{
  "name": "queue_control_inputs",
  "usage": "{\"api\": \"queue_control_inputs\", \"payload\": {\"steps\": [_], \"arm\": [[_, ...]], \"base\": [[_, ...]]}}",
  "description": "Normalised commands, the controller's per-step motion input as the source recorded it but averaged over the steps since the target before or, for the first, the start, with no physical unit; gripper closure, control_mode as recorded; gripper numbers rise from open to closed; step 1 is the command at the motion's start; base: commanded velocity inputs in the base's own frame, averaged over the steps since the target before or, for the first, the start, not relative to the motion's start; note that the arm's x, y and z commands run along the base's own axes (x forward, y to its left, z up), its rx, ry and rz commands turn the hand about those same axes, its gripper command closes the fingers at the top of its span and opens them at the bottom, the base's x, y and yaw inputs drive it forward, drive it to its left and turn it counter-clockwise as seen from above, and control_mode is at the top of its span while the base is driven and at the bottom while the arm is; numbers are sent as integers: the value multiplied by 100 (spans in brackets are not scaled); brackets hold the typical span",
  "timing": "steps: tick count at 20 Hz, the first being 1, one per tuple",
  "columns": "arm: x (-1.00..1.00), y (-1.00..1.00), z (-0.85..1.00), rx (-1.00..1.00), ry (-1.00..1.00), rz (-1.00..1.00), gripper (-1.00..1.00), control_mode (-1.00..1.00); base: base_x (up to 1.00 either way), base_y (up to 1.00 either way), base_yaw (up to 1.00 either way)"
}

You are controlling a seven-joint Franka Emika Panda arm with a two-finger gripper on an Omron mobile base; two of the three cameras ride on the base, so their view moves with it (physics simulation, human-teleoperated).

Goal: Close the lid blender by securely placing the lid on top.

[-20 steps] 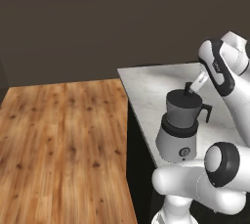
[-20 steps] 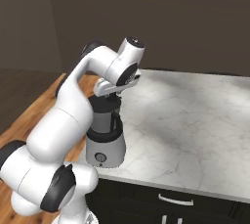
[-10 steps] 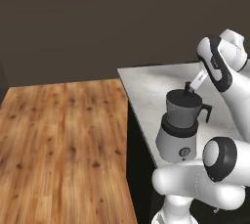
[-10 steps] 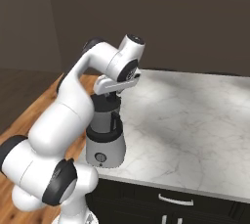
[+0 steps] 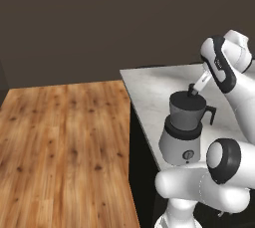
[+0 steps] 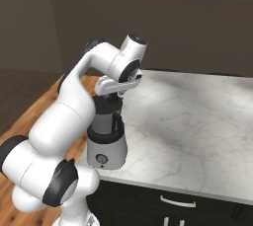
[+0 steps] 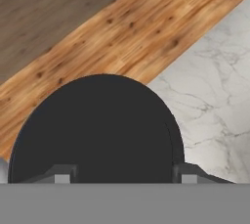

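The blender (image 5: 180,142) stands at the near left corner of the marble counter, with its silver base, its dial and its grey jar (image 6: 105,121) upright. The black lid (image 7: 97,125) lies flat across the jar's mouth (image 5: 187,98) and covers it. Its knob is in view. My gripper (image 7: 122,175) hangs straight over the lid (image 5: 193,91), pointing down, and it is open. The two fingertips (image 7: 62,174) stand wide apart just above the disc, with the lid's knob between them. In the right base view the hand (image 6: 112,97) sits right on top of the jar.
The marble counter (image 6: 188,121) stretches right and back from the blender. Beyond its left edge (image 5: 137,117) is a wooden table top. Dark cabinet fronts with a handle (image 6: 175,202) lie below the counter's front edge.
The hand has shifted only slightly above the jar. The blender and the lid stay where they were.
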Motion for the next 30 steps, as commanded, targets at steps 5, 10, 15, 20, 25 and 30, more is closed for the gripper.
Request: {"api": "queue_control_inputs", "payload": {"steps": [5, 10, 15, 20, 25, 30], "arm": [[0, 2, 0, 0, 0, 0, -100, -100], [0, 0, 0, 0, -2, 0, -100, -100], [-22, 0, 16, 0, -12, 0, -100, -100], [-66, 1, 19, 0, -19, 0, -100, -100], [-80, 13, 16, 0, -15, 0, -100, -100], [-60, 43, 34, 0, -6, 0, -100, -100]], "base": [[0, 0, 0], [0, 0, 0], [0, 0, 0], [0, 0, 0], [0, 0, 0], [0, 0, 0]]}}
